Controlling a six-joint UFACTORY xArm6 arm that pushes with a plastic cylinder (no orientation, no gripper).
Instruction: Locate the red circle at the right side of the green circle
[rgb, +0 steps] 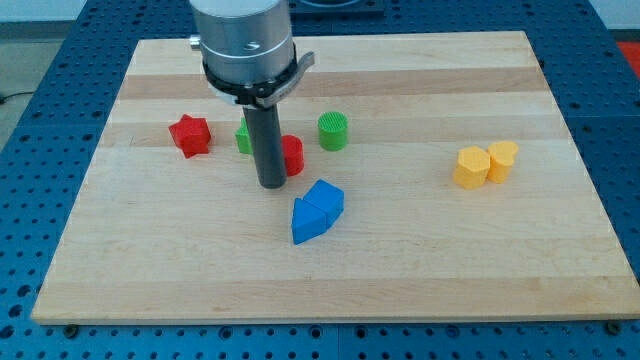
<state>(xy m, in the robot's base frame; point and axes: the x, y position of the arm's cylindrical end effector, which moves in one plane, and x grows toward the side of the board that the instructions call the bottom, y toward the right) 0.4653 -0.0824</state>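
wooden counter (420, 250) on a blue pegboard; no jaws here, only my tip (272, 186), just left of the red circle (292, 155), touching or nearly. green circle (334, 131) sits up-right of it. blue blocks (316, 211) lie below, red star (190, 135) left, another green block (243, 137) behind the rod, two yellow blocks (485, 164) well right

Arm enters from view's top, centre-left; dark rod vertical; my tip (272, 186) down at board level
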